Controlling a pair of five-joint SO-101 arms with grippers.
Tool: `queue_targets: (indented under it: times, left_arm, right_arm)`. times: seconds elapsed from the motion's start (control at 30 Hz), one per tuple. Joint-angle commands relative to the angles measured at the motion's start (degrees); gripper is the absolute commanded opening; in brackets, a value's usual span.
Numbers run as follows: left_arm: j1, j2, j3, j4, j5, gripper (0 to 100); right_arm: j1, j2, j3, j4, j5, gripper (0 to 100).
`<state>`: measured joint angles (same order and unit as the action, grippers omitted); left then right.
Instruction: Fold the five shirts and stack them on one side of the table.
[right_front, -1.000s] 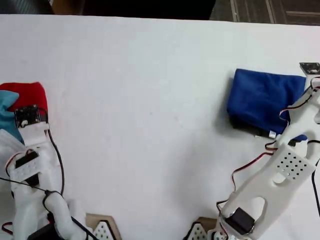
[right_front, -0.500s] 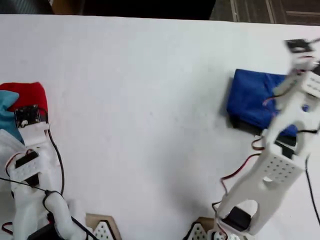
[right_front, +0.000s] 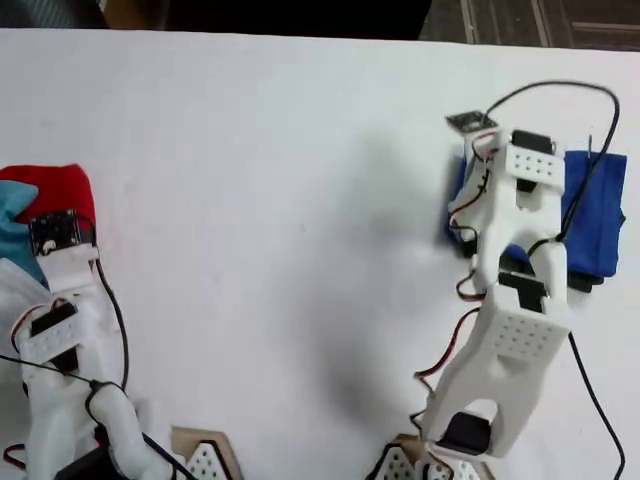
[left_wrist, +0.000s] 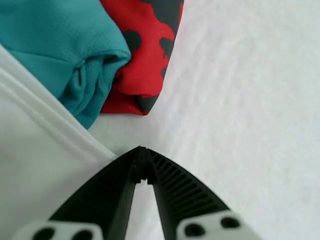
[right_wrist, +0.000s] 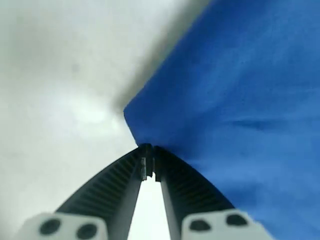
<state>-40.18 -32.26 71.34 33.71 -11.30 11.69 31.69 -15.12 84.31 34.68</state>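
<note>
White perforated arms (right_front: 518, 338), black servos (right_front: 468, 433), red and black cables (right_front: 112, 305), ribbed black left pincer (left_wrist: 143, 167), right pincer (right_wrist: 149, 164)

Blue shirt (right_front: 597, 210): middle covered by right arm (right_front: 520, 330).
Teal shirt (right_front: 10, 212): cut off by frame edge, partly under left arm (right_front: 60, 310).
Red shirt (right_front: 55, 188): near end hidden under left arm.
</note>
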Motion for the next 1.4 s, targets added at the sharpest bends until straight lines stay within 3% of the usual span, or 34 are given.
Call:
queue_targets:
  times: [0.0, 0.3, 0.43, 0.53, 0.73, 0.8, 0.97, 1.07, 1.17, 1.37]
  left_arm:
    - [0.35, -1.76, 0.04, -0.88, 0.70, 3]
    - [1.67, -1.76, 0.13, -0.88, 0.62, 3]
    - [1.67, -1.76, 0.13, -0.88, 0.44, 3]
    - [1.67, -1.76, 0.13, -0.88, 0.53, 3]
    - [1.67, -2.02, -1.89, 0.00, 0.35, 3]
    - [1.49, -2.02, -4.44, 3.60, 0.09, 3]
    - [-1.05, -1.76, -19.03, 19.08, -7.38, 5]
    - [-7.21, -1.58, -29.23, 24.79, -11.08, 14]
    - [-14.15, -1.49, -32.92, 25.41, -15.82, 24]
    - [-22.51, -1.49, -27.91, 21.71, -21.10, 24]
  right_arm:
    - [0.92, -8.84, 1.32, -1.01, -0.18, 2.1]
    - [-10.07, -34.24, 1.58, 8.66, -0.18, 2.1]
    - [-16.66, -44.26, 10.20, 10.42, -0.18, 2.1]
    - [-21.58, -50.51, 25.93, 2.86, -0.09, 2.1]
    - [-26.59, -57.80, 62.68, -27.82, -0.62, 2.2]
    - [-28.09, -57.89, 70.33, -35.03, -0.70, 4.3]
    - [-30.29, -57.89, 81.93, -47.52, -4.04, 21.2]
    - [-30.55, -58.42, 83.60, -50.24, -4.22, 22.4]
    - [-30.55, -58.42, 83.69, -50.24, -4.57, 19.7]
    - [-30.55, -58.42, 83.69, -50.42, -4.66, 19.0]
